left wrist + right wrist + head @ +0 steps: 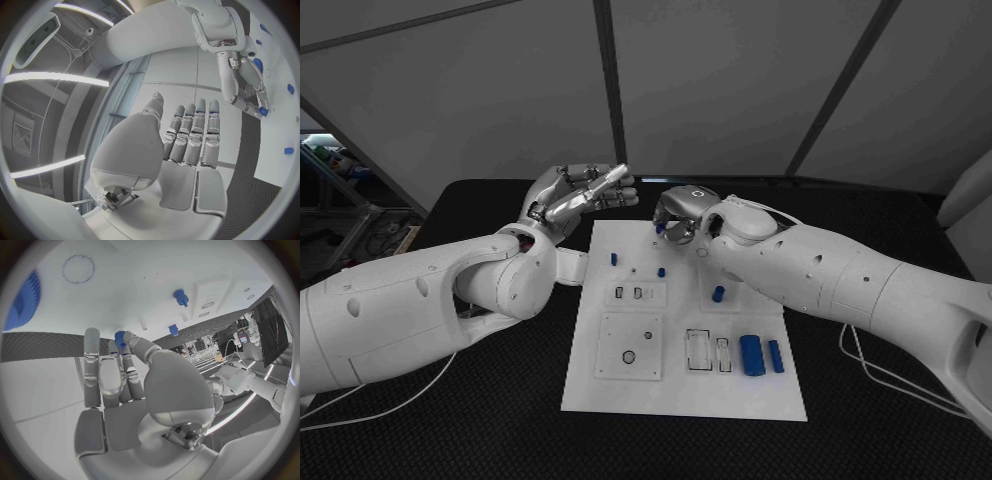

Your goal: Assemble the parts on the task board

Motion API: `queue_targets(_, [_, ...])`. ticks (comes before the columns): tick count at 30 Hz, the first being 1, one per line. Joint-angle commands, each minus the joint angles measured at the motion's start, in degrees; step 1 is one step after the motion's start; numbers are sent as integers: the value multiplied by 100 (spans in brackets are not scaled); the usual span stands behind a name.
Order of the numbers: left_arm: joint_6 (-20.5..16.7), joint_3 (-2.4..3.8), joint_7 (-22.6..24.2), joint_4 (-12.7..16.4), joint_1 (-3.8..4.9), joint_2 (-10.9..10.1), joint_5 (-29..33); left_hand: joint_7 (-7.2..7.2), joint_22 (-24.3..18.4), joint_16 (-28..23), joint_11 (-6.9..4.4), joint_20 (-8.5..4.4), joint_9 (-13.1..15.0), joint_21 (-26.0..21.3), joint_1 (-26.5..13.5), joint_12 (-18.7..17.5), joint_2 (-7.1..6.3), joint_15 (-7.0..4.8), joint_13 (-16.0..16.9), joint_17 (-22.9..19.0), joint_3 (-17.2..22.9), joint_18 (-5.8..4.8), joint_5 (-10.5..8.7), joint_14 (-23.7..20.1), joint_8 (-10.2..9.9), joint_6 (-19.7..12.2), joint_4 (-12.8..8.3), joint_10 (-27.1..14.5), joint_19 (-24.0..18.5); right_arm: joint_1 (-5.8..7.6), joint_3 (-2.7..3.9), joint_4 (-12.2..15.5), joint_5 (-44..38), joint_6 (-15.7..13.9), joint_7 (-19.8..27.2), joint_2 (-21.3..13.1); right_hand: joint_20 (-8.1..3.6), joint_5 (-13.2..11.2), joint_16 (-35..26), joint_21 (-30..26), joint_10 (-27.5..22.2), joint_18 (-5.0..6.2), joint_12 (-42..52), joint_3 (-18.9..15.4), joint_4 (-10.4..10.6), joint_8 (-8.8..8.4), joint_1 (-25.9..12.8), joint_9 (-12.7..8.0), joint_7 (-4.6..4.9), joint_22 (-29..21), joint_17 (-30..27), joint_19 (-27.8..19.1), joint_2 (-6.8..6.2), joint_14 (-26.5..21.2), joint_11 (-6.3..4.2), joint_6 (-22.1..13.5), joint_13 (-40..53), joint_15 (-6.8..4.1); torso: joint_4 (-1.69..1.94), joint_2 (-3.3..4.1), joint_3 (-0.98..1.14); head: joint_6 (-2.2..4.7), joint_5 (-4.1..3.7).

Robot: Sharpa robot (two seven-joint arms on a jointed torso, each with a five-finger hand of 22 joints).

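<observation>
No legible text, labels, nos. or signs anywhere on board or parts.

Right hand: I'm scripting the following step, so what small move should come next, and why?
Probably open the fingers and let go: the right hand pinches a small blue part just at the task board, while the left hand is raised, holding nothing.

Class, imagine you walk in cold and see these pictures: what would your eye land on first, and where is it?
Most striking is the right hand at the far end of the white task board, pinching a small blue part in its fingertips. Beside it the left hand is raised, holding nothing. Two larger blue parts lie side by side near the board's right edge.
</observation>
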Motion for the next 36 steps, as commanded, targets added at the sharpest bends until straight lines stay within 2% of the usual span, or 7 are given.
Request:
queue_targets(1, [65, 7, 29, 1, 12, 9, -14, 16, -6, -22, 8, 18, -7, -26, 6, -11, 45, -10, 0, -9, 12, 0, 27, 39, -20, 18, -31, 28, 41, 10, 2, -12, -41, 125, -67, 11, 19, -46, -49, 18, -225, 34, -13, 27, -1, -20, 14, -11, 14, 1, -77, -51, -96, -1, 36, -109, -5, 57, -4, 0, 0, -4, -4])
queue_targets(8, [64, 7, 27, -8, 13, 10, -14, 16, -6, -22, 8, 18, -7, -26, 6, -11, 45, -10, 0, -9, 12, 0, 27, 39, -20, 18, -31, 28, 41, 10, 2, 21, -46, 12, -19, -7, 87, -51, -291, -25, -867, 36, 17, -216, 6, -25, 103, -23, 0, -42, -482, -147, -195, -129, 125, -576, 1, 134, -7, 0, 1, -2, 3])
queue_targets(18, [61, 7, 30, -13, 14, -39, -14, 15, -9, -27, 8, 17, -7, -29, 8, -17, 48, -11, 0, -10, 9, 0, 27, 42, -25, 21, -38, 31, 44, 10, 2, 457, 19, -426, -17, -370, 100, -24, -311, -32, -896, 41, 109, -346, 30, -8, 144, -9, -44, -62, -534, -151, -192, -126, 132, -626, 21, 146, -42, -17, 1, 28, 3])
queue_targets(22, [63, 7, 31, -10, 14, -83, -14, 15, -11, -30, 8, 17, -7, -31, 9, -20, 49, -11, 0, -10, 7, 0, 27, 45, -28, 23, -43, 34, 46, 17, 7, 944, 304, -592, -48, -871, 55, 45, -253, 0, -491, 47, 367, -375, 83, 39, 139, 20, -18, -66, -460, -98, -134, -75, 45, -474, 60, 82, -92, -39, 14, 73, 10])
queue_targets(26, [75, 6, 32, -15, 14, -123, -14, -5, -20, -42, -6, 15, -4, -38, 24, -23, 65, -16, 4, -12, 7, 1, 28, 56, -31, 49, -66, 67, 56, 102, 52, 1348, 919, -381, -142, -1421, 13, -8, -41, 43, 227, 45, 652, -352, 220, 59, -16, 34, -33, -63, -144, -34, -103, 19, -89, -351, 134, -36, -165, -61, 19, 82, 9])
queue_targets(29, [81, 6, 34, -34, 14, -145, -14, -13, -24, -49, -12, 13, -3, -43, 33, -27, 73, -19, 5, -14, 8, 1, 28, 61, -33, 61, -80, 83, 61, 157, 101, 1547, 1305, -165, -224, -1793, -6, 51, 68, 44, 642, 41, 793, -477, 324, 43, -191, 26, 24, -75, 14, 5, -244, 55, -118, -368, 207, -64, -210, -73, 26, 106, 0])
queue_targets(36, [89, 5, 33, -92, 13, -140, -14, -18, -27, -53, -15, 13, -3, -45, 35, -28, 77, -20, 5, -14, 8, 2, 28, 63, -34, 68, -85, 90, 63, 197, 207, 1586, 1599, 358, -454, -2182, -176, 166, 451, 150, 1468, -3, 1694, -911, 426, 86, -132, 32, -151, 123, 604, 268, -464, 171, -348, -514, 881, -252, -229, -68, 52, 130, -7])
